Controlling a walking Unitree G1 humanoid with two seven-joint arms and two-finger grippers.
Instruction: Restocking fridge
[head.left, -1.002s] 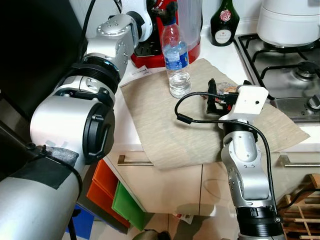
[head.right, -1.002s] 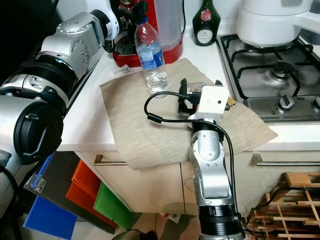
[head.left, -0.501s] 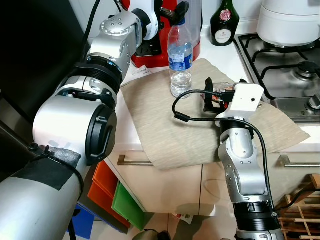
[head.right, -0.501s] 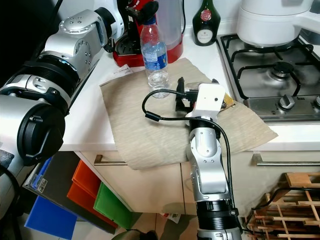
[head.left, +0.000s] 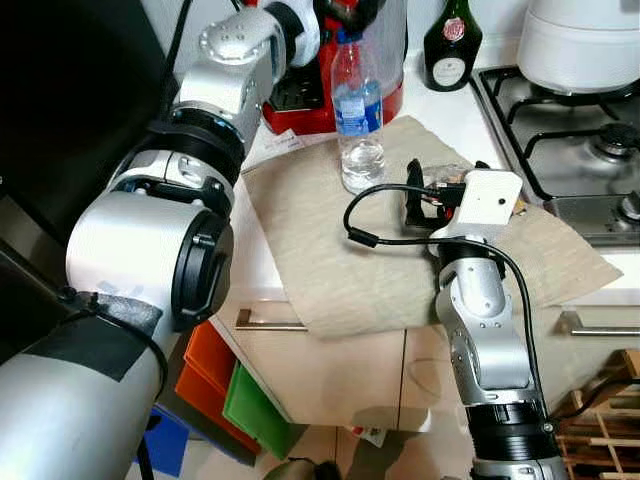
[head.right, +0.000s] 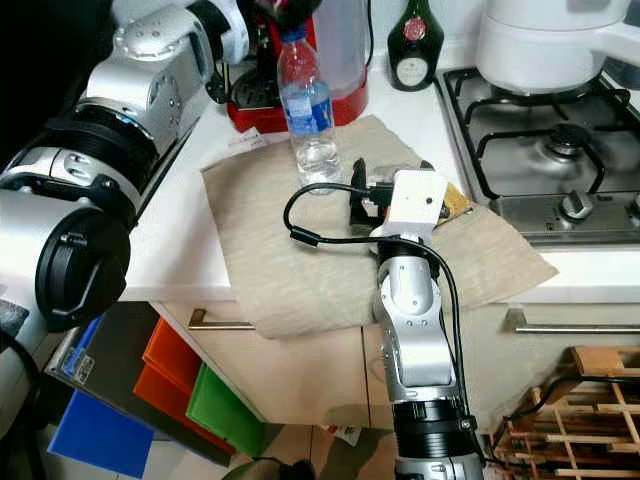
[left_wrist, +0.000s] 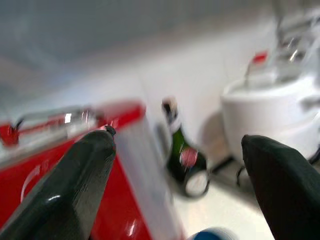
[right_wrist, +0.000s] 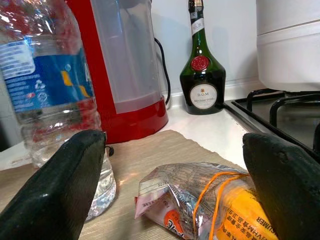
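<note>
A clear water bottle with a blue label stands upright on a beige mat on the counter. My left gripper hovers just above its cap, open; the blurred left wrist view has the blue cap low between the two fingers. My right gripper hovers open over the mat to the right of the bottle. A crinkled snack packet with orange print lies between its fingers, not pinched.
A red coffee machine stands right behind the bottle, a dark green bottle further right. The gas hob and a white pot sit to the right. Coloured bins and a wooden rack are below the counter.
My left gripper has risen from around the bottle's neck to just above the cap. The bottle stays standing on the mat. The right gripper has barely moved.
</note>
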